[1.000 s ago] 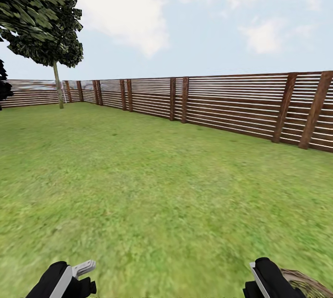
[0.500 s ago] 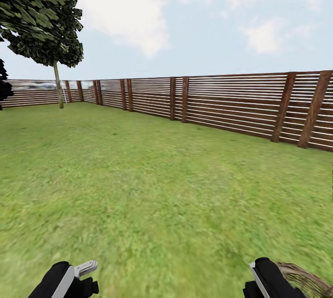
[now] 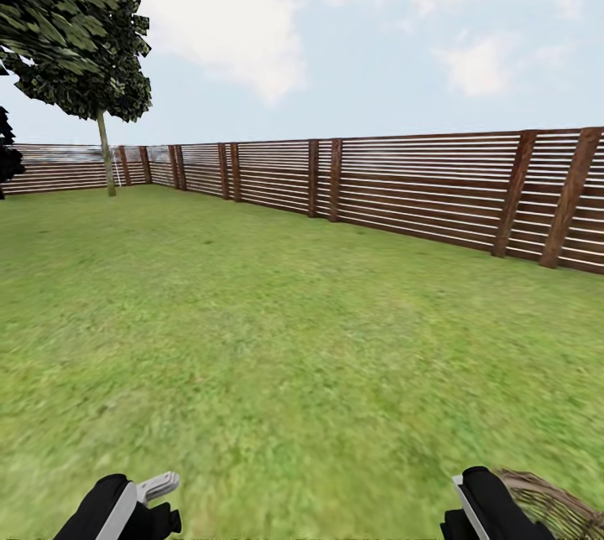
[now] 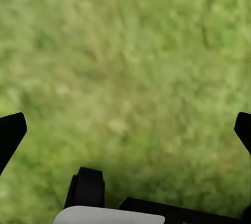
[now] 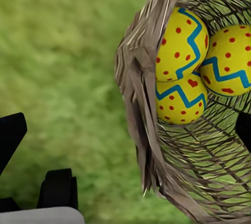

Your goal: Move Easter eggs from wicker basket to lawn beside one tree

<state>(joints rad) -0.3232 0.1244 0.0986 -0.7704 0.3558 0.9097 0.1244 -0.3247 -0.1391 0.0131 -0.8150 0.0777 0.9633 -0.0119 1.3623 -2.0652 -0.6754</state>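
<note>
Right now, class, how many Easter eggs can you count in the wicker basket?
3. All lie together in the wicker basket: one egg against the rim, one beside it, and one touching both. The weave could hide nothing more that I can see.

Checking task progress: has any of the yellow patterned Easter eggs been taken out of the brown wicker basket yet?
No: all three yellow patterned Easter eggs lie together inside the brown wicker basket in the right wrist view.

We logged one change: the wicker basket [image 3: 549,506] showed more of its rim at the head view's lower right corner than a second before, beside the right end effector [image 3: 482,506]; the view itself shifted slightly.
</note>
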